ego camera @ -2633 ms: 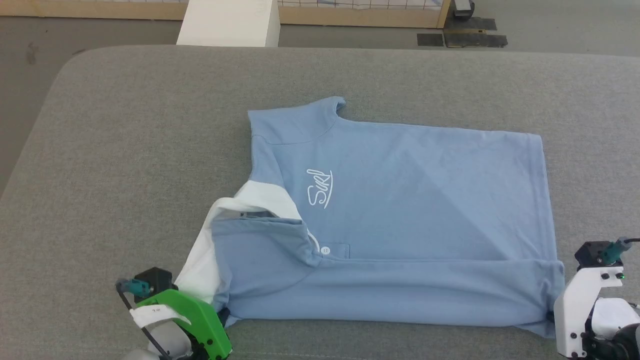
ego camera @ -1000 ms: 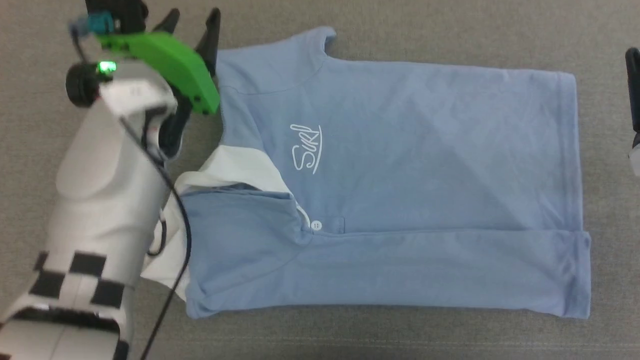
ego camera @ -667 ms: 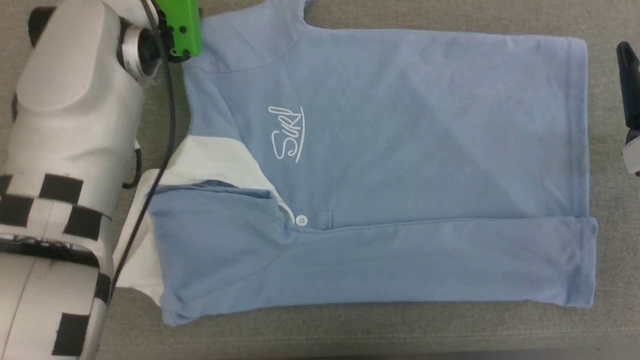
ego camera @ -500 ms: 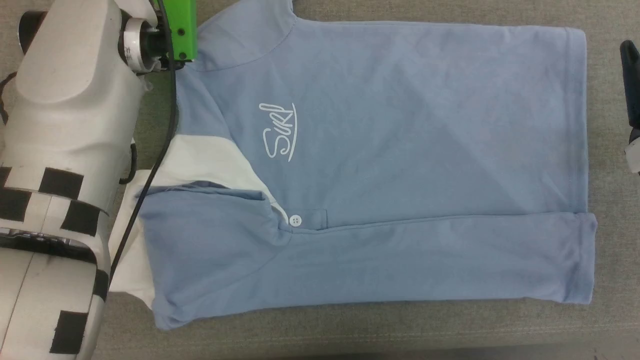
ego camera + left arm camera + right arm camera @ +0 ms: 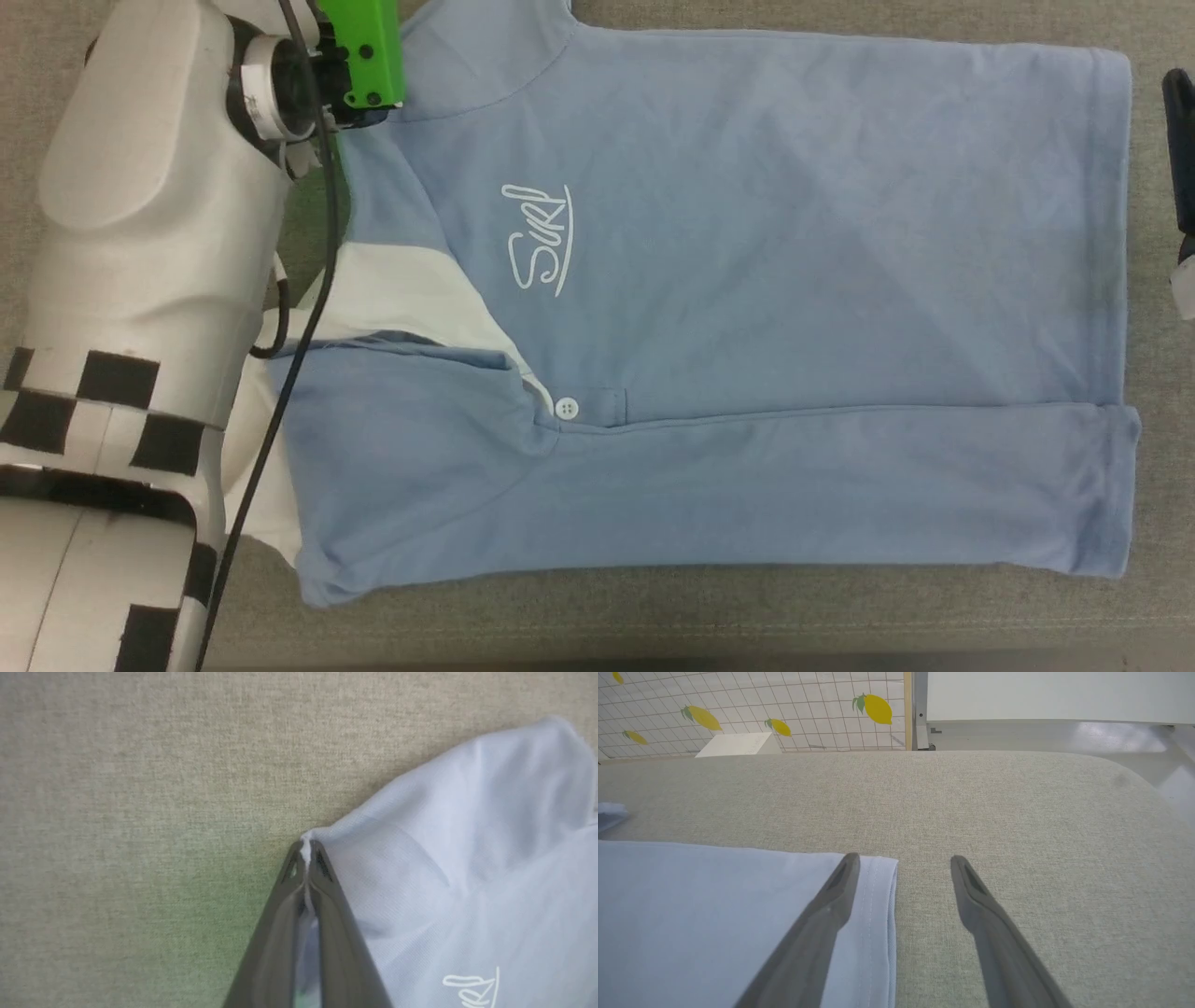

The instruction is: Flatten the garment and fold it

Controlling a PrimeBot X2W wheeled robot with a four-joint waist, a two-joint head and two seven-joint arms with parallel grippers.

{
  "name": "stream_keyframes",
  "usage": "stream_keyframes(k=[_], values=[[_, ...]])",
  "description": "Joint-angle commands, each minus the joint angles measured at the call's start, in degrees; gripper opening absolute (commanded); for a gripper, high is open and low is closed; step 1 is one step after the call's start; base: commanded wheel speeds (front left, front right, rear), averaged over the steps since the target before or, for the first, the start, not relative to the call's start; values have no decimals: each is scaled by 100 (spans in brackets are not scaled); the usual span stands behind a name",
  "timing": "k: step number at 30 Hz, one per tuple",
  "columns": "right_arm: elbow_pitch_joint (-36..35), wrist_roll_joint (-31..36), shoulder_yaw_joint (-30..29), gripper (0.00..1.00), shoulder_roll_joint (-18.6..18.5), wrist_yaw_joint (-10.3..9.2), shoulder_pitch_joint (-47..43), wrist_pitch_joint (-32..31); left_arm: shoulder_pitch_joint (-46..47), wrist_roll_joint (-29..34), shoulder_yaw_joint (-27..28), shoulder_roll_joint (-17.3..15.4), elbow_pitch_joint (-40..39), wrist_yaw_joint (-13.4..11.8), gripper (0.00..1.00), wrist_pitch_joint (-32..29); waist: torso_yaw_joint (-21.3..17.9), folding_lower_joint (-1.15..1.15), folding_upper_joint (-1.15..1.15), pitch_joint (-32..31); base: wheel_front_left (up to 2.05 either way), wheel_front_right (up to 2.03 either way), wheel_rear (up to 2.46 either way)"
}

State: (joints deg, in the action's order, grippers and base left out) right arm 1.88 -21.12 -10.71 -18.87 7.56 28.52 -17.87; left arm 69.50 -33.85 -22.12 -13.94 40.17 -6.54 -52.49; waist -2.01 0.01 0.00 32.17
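The garment [image 5: 747,308], a light blue polo with a white logo and a white collar, lies partly folded, its near long edge turned over. My left arm reaches along its left side, the green wrist mount [image 5: 364,51] at the far left corner. In the left wrist view my left gripper [image 5: 307,851] is shut on the garment [image 5: 467,882], pinching a thin edge of that corner. My right gripper [image 5: 903,861] is open at the far right hem corner of the garment [image 5: 714,914], one finger over the hem and one over bare surface. One dark finger [image 5: 1184,149] shows at the right edge.
The garment rests on a grey upholstered surface [image 5: 653,625] whose near edge runs along the bottom of the head view. In the right wrist view the surface's rounded far edge [image 5: 1134,772], a lemon-patterned tiled wall [image 5: 738,709] and a white box [image 5: 738,744] stand beyond.
My left arm has reached to the garment's far left corner and its gripper has gone from open to shut on the edge. The head camera has shifted. The right gripper has opened.
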Motion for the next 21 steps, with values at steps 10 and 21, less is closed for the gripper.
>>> stream_keyframes(k=[10, 21], values=[[358, 358, 352, 100, -534, -8, 535, -890, -97, -167, 165, 21, -472, 90, 0, 395, 118, -1, 0, -42, 0, 0, 0], [1049, 398, 1318, 100, -1040, -8, 1879, -3595, -136, -277, 156, 18, -1103, 143, 0, 382, 458, -1, 0, 258, 0, 0, 0]])
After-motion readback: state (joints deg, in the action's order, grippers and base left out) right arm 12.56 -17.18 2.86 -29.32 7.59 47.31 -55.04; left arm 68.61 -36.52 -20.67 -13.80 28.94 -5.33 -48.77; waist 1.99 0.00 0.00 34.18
